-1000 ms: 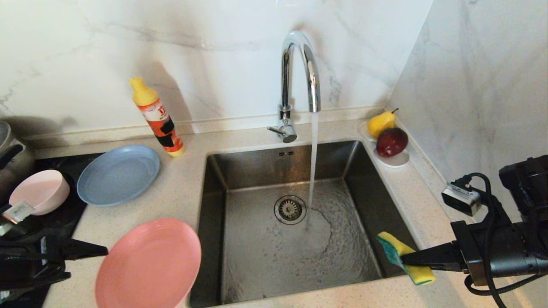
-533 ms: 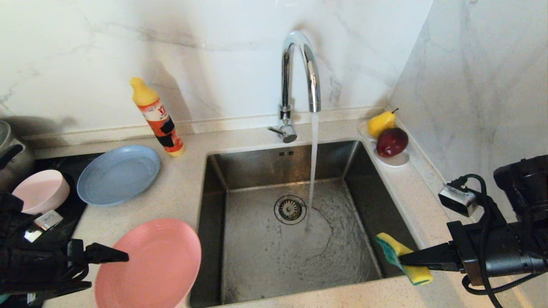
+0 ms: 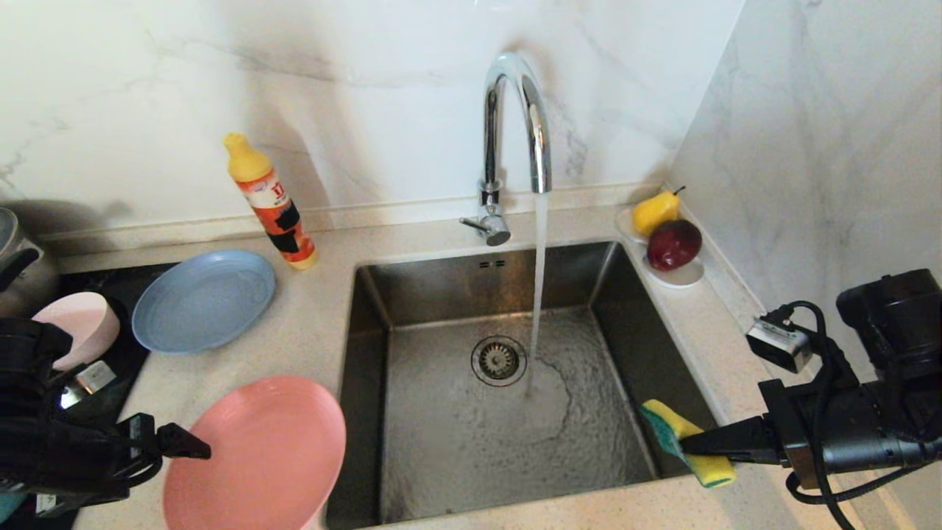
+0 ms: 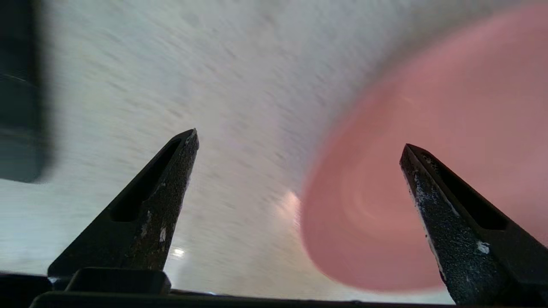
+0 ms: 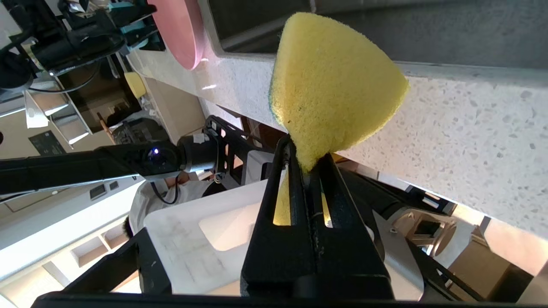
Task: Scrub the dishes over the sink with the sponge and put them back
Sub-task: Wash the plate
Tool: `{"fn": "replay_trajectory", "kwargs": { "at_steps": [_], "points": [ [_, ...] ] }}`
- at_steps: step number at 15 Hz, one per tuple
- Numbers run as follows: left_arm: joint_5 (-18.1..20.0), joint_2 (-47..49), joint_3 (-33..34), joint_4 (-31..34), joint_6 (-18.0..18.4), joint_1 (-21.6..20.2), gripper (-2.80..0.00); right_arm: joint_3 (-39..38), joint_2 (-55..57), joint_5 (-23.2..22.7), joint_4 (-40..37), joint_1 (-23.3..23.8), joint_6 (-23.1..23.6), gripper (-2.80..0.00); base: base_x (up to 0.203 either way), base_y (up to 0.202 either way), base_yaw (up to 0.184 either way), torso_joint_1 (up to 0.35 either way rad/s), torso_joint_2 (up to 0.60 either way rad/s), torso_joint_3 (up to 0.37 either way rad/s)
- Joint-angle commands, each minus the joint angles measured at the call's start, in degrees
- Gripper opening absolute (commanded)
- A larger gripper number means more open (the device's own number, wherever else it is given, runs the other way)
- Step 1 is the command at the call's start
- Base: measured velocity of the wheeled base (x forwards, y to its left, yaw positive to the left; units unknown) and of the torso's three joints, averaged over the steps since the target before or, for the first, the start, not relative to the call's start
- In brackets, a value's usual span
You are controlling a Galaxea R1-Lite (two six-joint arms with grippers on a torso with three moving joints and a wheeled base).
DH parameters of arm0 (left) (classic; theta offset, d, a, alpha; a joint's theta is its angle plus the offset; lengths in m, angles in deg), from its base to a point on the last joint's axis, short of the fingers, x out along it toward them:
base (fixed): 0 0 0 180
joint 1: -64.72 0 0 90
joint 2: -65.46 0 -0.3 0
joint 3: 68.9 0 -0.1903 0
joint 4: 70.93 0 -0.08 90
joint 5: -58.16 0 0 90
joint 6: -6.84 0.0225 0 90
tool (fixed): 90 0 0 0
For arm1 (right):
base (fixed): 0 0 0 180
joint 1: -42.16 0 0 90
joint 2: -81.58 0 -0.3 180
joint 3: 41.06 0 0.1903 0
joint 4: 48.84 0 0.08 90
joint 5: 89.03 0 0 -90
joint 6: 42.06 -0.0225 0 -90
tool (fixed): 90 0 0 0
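Observation:
The salmon-pink plate (image 3: 254, 456) lies on the counter at the sink's front left corner. My left gripper (image 3: 176, 464) hovers open at its left rim. In the left wrist view the left gripper (image 4: 299, 141) has one finger over the pink plate (image 4: 428, 171) and the other over bare counter. A grey-blue plate (image 3: 202, 298) and a pale pink bowl (image 3: 81, 324) sit further back on the left. My right gripper (image 3: 688, 445) is shut on the sponge (image 3: 684, 442) over the sink's (image 3: 456, 442) front right corner. In the right wrist view the right gripper (image 5: 306, 154) pinches the sponge (image 5: 334, 85).
Water runs from the chrome faucet (image 3: 515, 125) into the basin beside the drain (image 3: 499, 361). An orange detergent bottle (image 3: 272, 202) stands by the wall. A pear (image 3: 655, 211) and a red apple (image 3: 673, 244) rest on a white dish (image 3: 684, 276). A pot (image 3: 18, 272) stands on the black cooktop (image 3: 118, 368).
My left gripper has moved down at the pink plate's left rim and turned slightly. The right gripper with the sponge has drifted slightly left.

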State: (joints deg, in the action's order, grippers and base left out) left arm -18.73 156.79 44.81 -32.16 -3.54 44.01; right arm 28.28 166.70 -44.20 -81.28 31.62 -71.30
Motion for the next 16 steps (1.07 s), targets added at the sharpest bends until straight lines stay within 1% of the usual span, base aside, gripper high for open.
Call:
{"fn": "replay_trajectory", "kwargs": {
  "at_steps": [1, 3, 5, 7, 8, 12, 16],
  "points": [
    [-2.8, 0.9, -1.5, 0.2, 0.3, 1.1, 0.0, -0.1, 0.3, -0.3, 0.0, 0.0, -0.2, -2.8, 0.0, 0.0, 0.0, 0.0, 0.0, 0.0],
    [-8.5, 1.1, -2.6, 1.1, 2.1, 2.9, 0.0, -0.1, 0.6, -0.3, 0.0, 0.0, -0.2, -2.8, 0.0, 0.0, 0.0, 0.0, 0.0, 0.0],
    [-11.6, 1.1, -2.8, 1.4, 3.0, 4.7, 0.0, -0.2, 1.0, -0.3, 0.0, 0.1, -0.2, -2.8, 0.0, 0.0, 0.0, 0.0, 0.0, 0.0],
    [-15.2, 1.5, -2.7, 1.3, 4.7, 5.3, 0.0, -0.1, 1.0, -0.3, 0.0, 0.2, -0.2, -2.8, 0.0, 0.0, 0.0, 0.0, 0.0, 0.0],
    [-16.3, 1.6, -2.7, 1.2, 5.3, 5.4, 0.0, -0.1, 0.9, -0.3, 0.0, 0.3, -0.2, -2.8, 0.0, 0.0, 0.0, 0.0, 0.0, 0.0],
    [-16.8, 1.4, -2.8, 1.0, 5.6, 5.3, 0.0, -0.1, 1.0, -0.3, 0.0, 0.3, -0.3, -2.8, 0.0, 0.0, 0.0, 0.0, 0.0, 0.0],
    [-20.8, 1.2, -3.1, 0.5, 7.5, 4.7, 0.0, -0.2, 1.0, -0.3, 0.0, 0.4, -0.3, -2.8, 0.0, 0.0, 0.0, 0.0, 0.0, 0.0]
  ]
}}
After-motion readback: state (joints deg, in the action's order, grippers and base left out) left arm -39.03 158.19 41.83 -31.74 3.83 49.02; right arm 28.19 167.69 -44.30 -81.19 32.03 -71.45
